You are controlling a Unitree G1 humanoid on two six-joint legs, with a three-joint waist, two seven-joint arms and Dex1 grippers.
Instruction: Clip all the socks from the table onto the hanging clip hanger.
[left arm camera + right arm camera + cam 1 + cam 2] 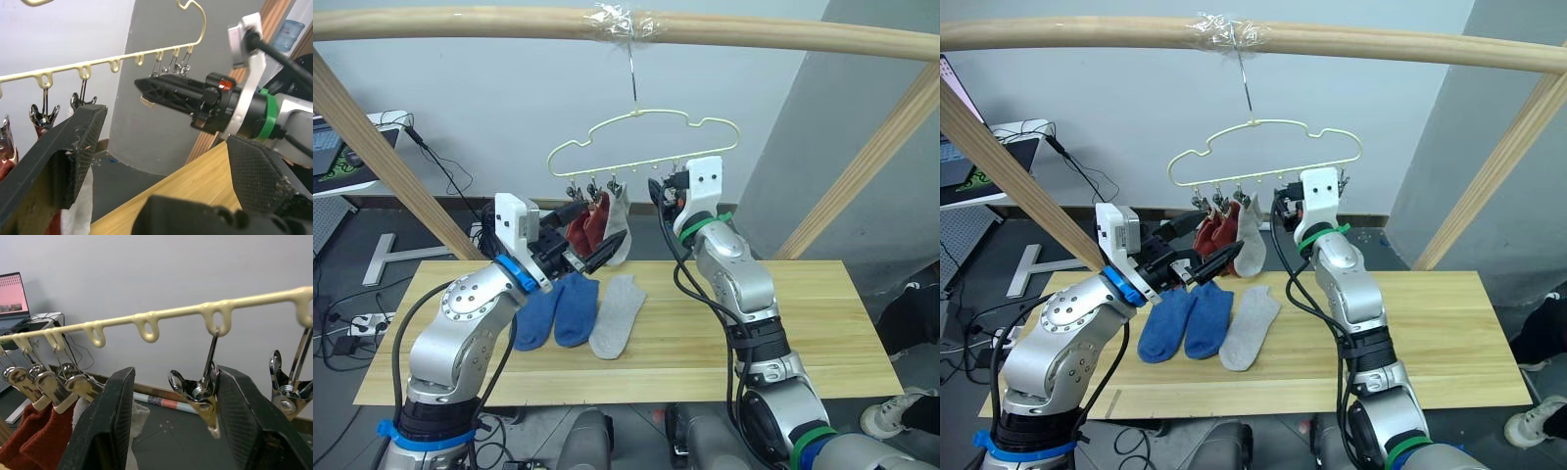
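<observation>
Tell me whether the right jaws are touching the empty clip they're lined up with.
Cannot tell. In the right wrist view the right gripper stands open with the empty clip between its fingers; the clip's edge meets one finger, with no plain gap or contact.

No readable text, labels, brands or numbers anywhere.

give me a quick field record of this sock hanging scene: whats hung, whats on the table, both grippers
hung on clip hanger: two rust red socks and one light grey sock
on table: two blue socks side by side, one grey sock beside them
left gripper: open, raised near the hung socks, holds nothing
right gripper: open, fingers either side of a free metal clip, not yet pressing it
free clips: three, at the hanger's right end
hanger support: hook over wooden pole, taped
</observation>
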